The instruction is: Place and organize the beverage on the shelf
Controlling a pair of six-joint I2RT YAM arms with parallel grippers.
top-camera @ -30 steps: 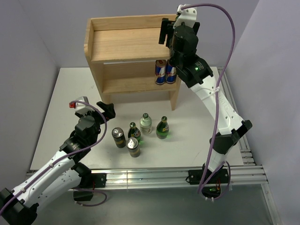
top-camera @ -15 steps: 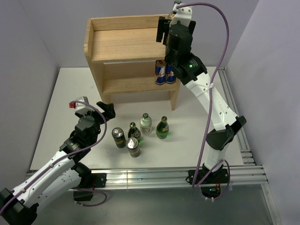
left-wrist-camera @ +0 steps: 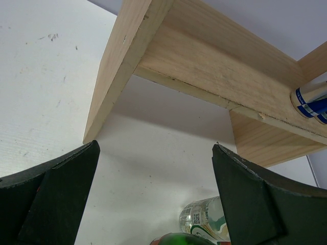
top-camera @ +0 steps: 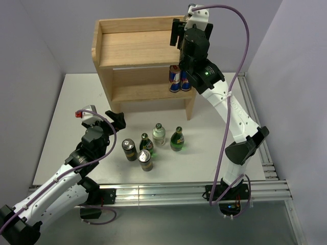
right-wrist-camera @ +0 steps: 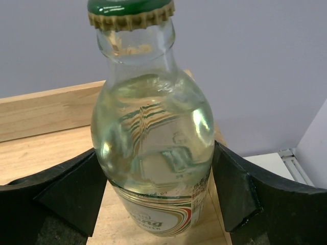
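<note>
From the top feed I see a white table [top-camera: 61, 107], matte and square to the camera, boxed in by plain grey-lavender walls: a back wall [top-camera: 61, 15], a left wall [top-camera: 20, 76] and a right wall [top-camera: 301, 76]. An aluminium rail [top-camera: 163, 191] runs along the table's near edge, and a second rail [top-camera: 271, 166] runs up its right side. Below the near rail lies a darker grey surface [top-camera: 179, 227]; it may be a floor or a lower ledge, I can't tell. On my left wrist feed the tabletop shows a few small dark scuff marks [left-wrist-camera: 51, 37].
</note>
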